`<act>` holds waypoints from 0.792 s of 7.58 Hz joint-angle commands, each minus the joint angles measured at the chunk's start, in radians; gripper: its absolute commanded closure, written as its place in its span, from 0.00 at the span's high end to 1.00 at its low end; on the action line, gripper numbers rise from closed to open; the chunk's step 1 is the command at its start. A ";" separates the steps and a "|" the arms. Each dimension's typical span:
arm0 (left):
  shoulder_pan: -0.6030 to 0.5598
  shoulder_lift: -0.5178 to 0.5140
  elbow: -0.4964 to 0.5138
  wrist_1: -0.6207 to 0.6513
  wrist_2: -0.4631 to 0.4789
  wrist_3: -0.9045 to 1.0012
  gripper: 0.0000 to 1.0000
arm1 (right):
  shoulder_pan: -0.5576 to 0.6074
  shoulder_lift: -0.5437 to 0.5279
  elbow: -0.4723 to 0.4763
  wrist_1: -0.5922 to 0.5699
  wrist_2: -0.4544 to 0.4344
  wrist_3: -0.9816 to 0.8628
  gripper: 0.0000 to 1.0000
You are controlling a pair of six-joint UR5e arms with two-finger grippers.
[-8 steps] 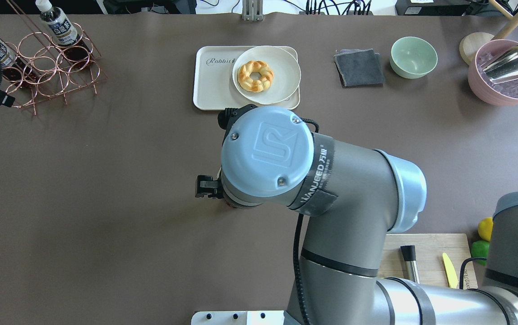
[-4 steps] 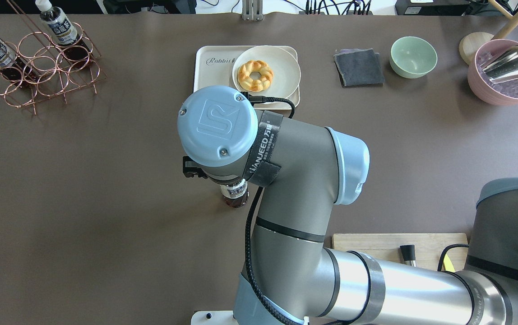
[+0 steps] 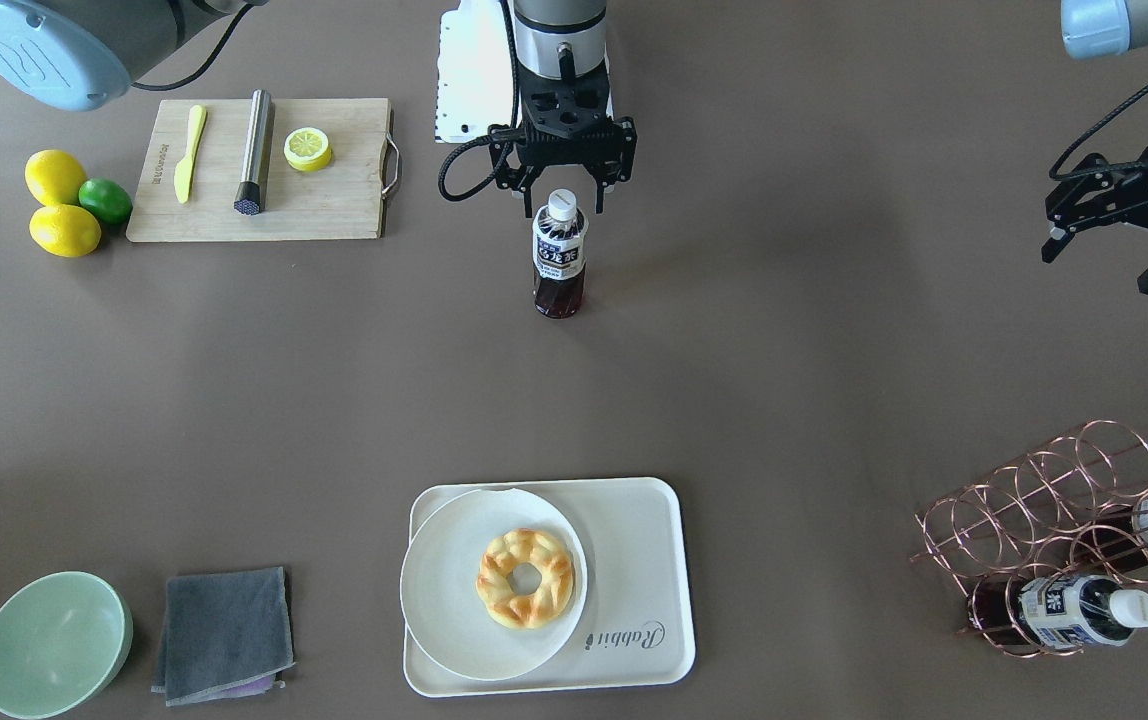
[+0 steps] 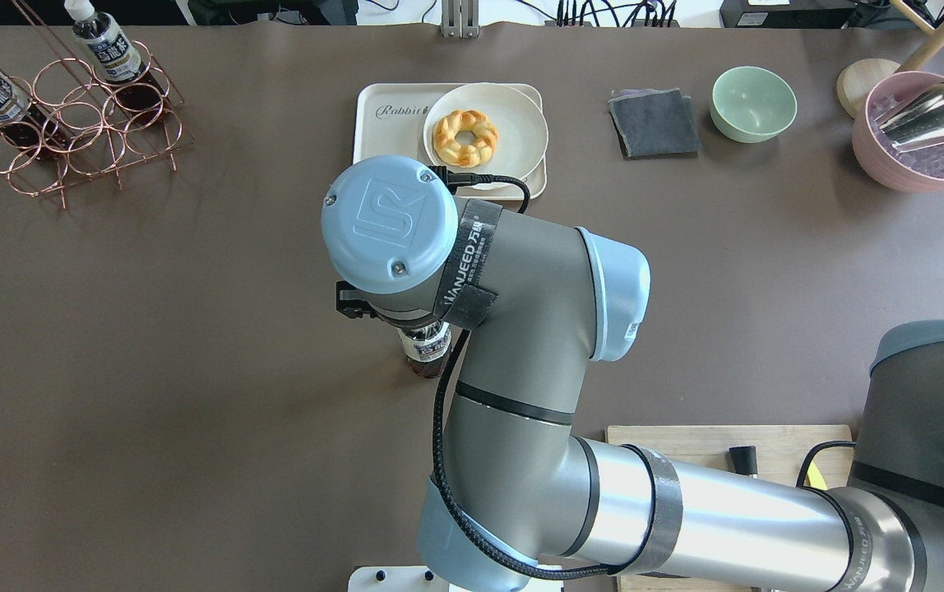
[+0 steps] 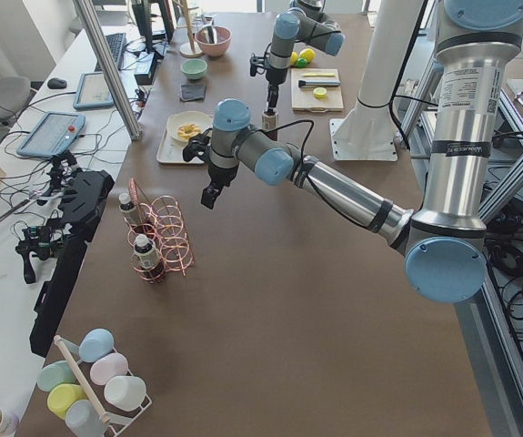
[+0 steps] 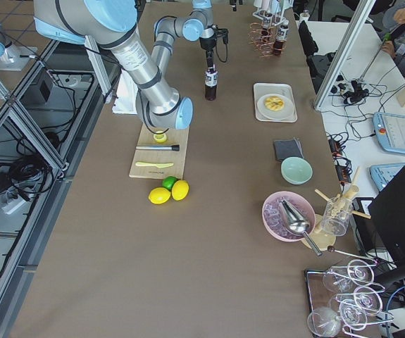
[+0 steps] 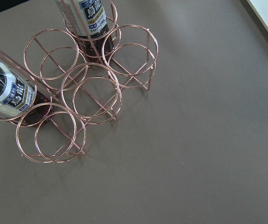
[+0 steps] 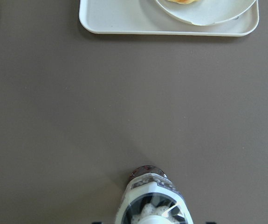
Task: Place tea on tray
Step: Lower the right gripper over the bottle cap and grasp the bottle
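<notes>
Right hand (image 3: 562,192) has shifted slightly, spread over the upright tea (image 3: 559,262).

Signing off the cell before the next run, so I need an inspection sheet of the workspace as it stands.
Surface: brown table, no spills seen.
Job's things: tea bottle upright mid-table, off the tray.
Clutter: plate with doughnut on tray; two bottles in copper rack; cutting board, lemons, lime, bowl, cloth.
Tools: right tool open at the bottle's cap; left tool open, empty.
Cables: black loop beside right tool.
Surroundings: tablets on a side desk.
</notes>
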 commanded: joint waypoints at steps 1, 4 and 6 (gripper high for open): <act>0.000 0.000 -0.001 -0.003 0.001 -0.001 0.97 | -0.001 0.000 -0.003 -0.001 0.000 0.000 0.14; 0.001 -0.001 0.000 -0.002 -0.001 -0.003 0.97 | 0.024 0.020 0.007 -0.011 0.008 -0.009 0.00; 0.001 -0.001 -0.001 -0.002 -0.001 -0.007 0.97 | 0.097 0.079 -0.010 -0.058 0.029 -0.091 0.00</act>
